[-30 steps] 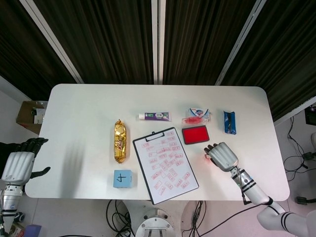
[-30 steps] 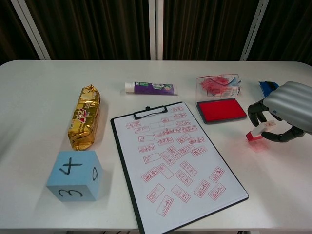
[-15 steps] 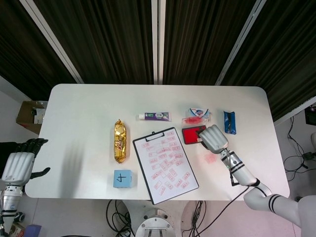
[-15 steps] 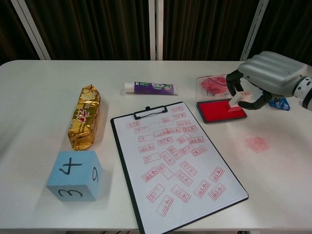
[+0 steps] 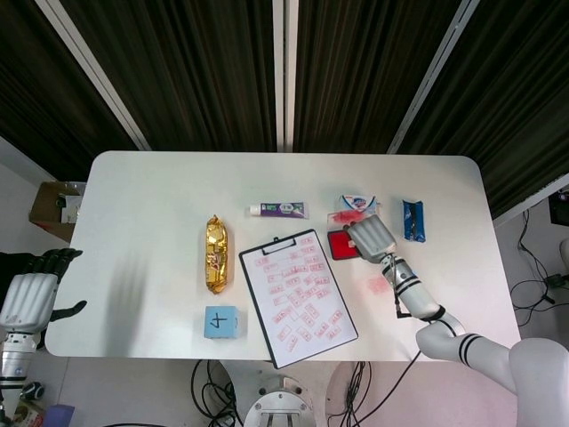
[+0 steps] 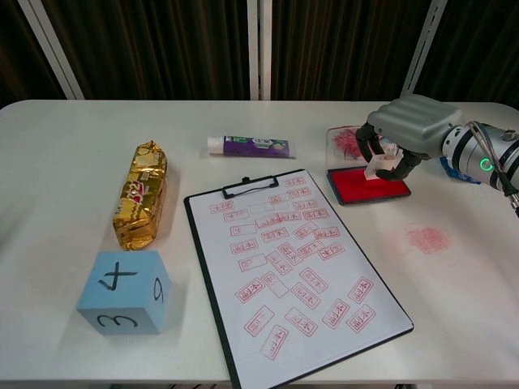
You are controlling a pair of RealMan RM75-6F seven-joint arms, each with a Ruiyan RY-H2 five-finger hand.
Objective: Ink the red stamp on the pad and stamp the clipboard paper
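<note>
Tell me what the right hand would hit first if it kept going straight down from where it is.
Probably the red ink pad: the right hand holds the stamp directly above it, though the remaining gap is hard to judge.

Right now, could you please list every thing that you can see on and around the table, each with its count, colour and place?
table: one, white, carrying everything below
clipboard paper: one sheet, white with many red stamp marks, centre front
ink pad: one, red in a dark tray, right of the clipboard
pad lid: one, clear with red smears, behind the pad
stamp: one, pale body, over the pad, held by the right hand
ink smudge: one, red, on the table, front right
toothpaste tube: one, purple and white, behind the clipboard
snack pack: one, gold, left of the clipboard
cube: one, light blue with numbers, front left
blue packet: one, far right
cardboard box: one, brown, on the floor at left
left hand: grey, off the table's left edge
right hand: grey, above the pad
</note>
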